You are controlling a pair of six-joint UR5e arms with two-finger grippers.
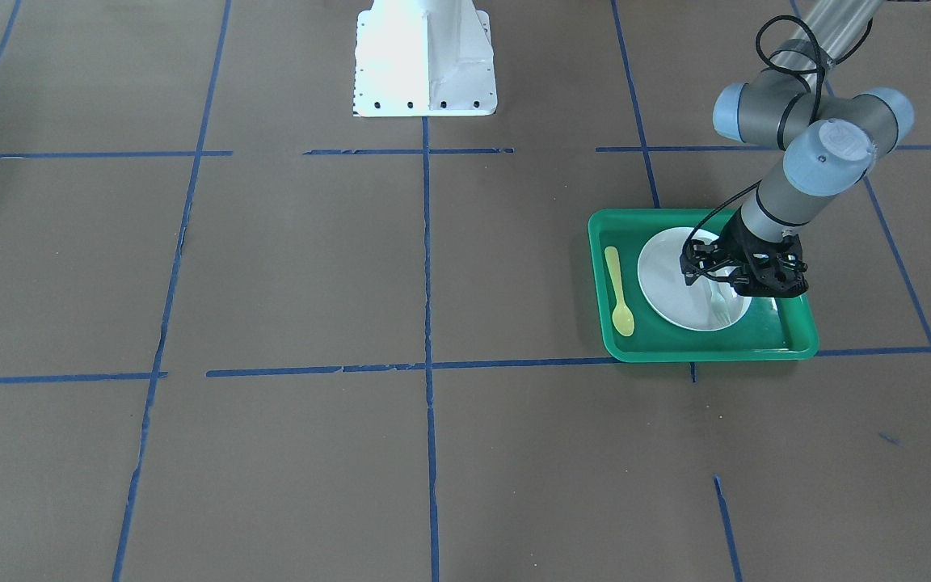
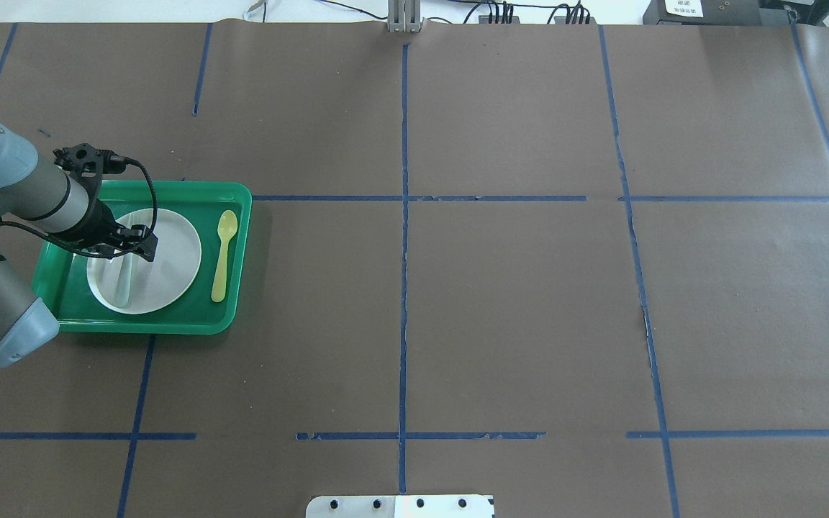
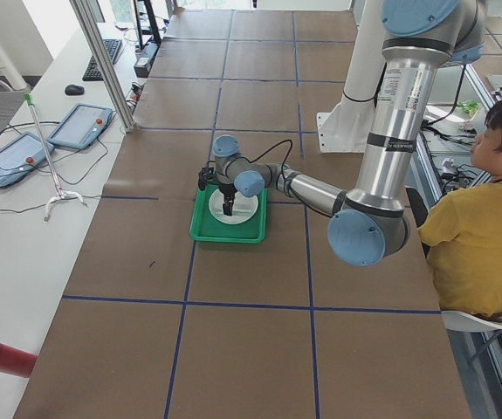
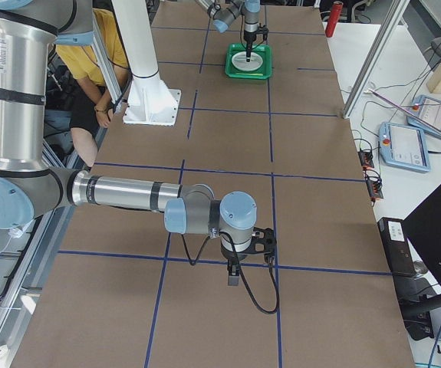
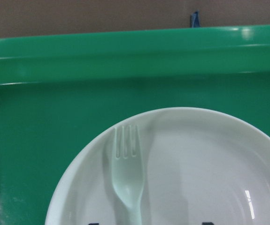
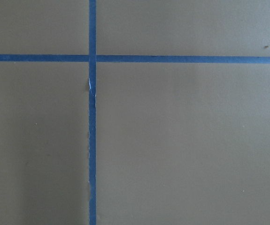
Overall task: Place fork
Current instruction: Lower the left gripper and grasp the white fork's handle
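Treat the fork (image 5: pixel 127 183), lying flat on the white plate (image 5: pixel 210 164) in the green tray (image 5: pixel 55 117) beneath the wide-spread left end effector (image 2: pixel 142 246), as light, thin, slippery, slightly flexible plastic and pinch gently across the slim mid-handle

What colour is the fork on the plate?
The fork is pale whitish-green, clearest in left wrist view.

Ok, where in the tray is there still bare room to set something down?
Bare floor: the tray corner between the plate and the operator-side wall, away from the spoon. Crowded: the plate itself, with the fork and the left gripper above it.
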